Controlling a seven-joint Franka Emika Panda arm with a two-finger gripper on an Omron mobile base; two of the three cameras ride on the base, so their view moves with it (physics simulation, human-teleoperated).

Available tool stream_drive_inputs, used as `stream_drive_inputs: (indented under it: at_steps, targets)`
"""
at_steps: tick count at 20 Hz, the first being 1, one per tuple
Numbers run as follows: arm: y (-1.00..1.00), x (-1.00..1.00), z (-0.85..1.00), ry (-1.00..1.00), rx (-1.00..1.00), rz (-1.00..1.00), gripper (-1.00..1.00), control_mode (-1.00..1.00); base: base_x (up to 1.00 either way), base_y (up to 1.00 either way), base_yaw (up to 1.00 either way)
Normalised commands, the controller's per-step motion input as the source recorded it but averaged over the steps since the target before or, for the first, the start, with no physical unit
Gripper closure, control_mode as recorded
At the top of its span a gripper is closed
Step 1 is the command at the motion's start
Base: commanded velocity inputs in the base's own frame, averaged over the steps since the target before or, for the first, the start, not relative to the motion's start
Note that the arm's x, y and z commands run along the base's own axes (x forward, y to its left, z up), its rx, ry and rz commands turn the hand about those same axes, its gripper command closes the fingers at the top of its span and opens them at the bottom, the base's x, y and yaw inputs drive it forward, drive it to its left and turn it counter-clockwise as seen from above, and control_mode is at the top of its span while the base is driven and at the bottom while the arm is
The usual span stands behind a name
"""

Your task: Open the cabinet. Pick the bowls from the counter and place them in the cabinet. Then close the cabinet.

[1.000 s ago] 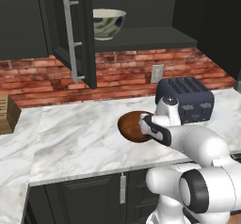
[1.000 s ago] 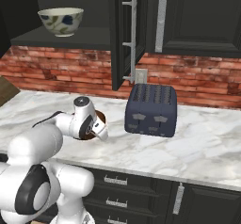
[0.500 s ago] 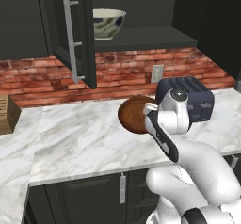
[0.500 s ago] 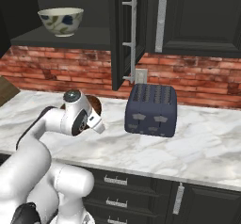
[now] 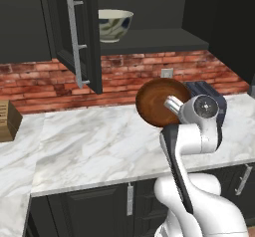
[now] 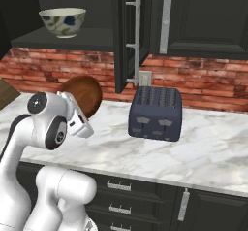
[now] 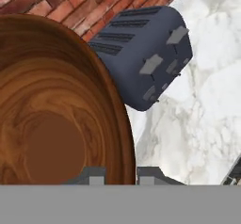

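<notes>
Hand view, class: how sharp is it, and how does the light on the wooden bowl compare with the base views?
Hand view: wooden bowl close, softly rendered, no glare. Left base view: bowl evenly lit, crisp. Right base view: cabinet interior dim, no hard shadows.

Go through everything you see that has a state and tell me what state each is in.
Tall black cabinet: left door open.
Cream-white bowl with blue marks: upright on the cabinet shelf.
Reddish-brown wooden bowl: tilted on edge, lifted off the white marble counter.
Gripper: shut on the wooden bowl's rim.
</notes>
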Motion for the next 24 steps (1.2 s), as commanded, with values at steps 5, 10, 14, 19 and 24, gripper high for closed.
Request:
stream_drive_inputs:
  at_steps: [5, 10, 14, 19, 24]
  targets:
    - [-0.03, -0.56, 1.00, -0.07, 0.12, -0.28, 1.00, -1.00, 0.00, 0.00, 0.00]
    - [-0.03, -0.09, 0.07, -0.03, 0.02, 0.00, 1.00, -1.00, 0.00, 0.00, 0.00]
    - [-0.12, -0.48, 0.98, 0.11, 0.16, 0.00, 1.00, -1.00, 0.00, 0.00, 0.00]
    - [-0.09, -0.39, 1.00, 0.14, 0.12, 0.00, 1.00, -1.00, 0.00, 0.00, 0.00]
    - [0.01, -0.01, 0.53, 0.01, 0.01, 0.01, 1.00, -1.00, 0.00, 0.00, 0.00]
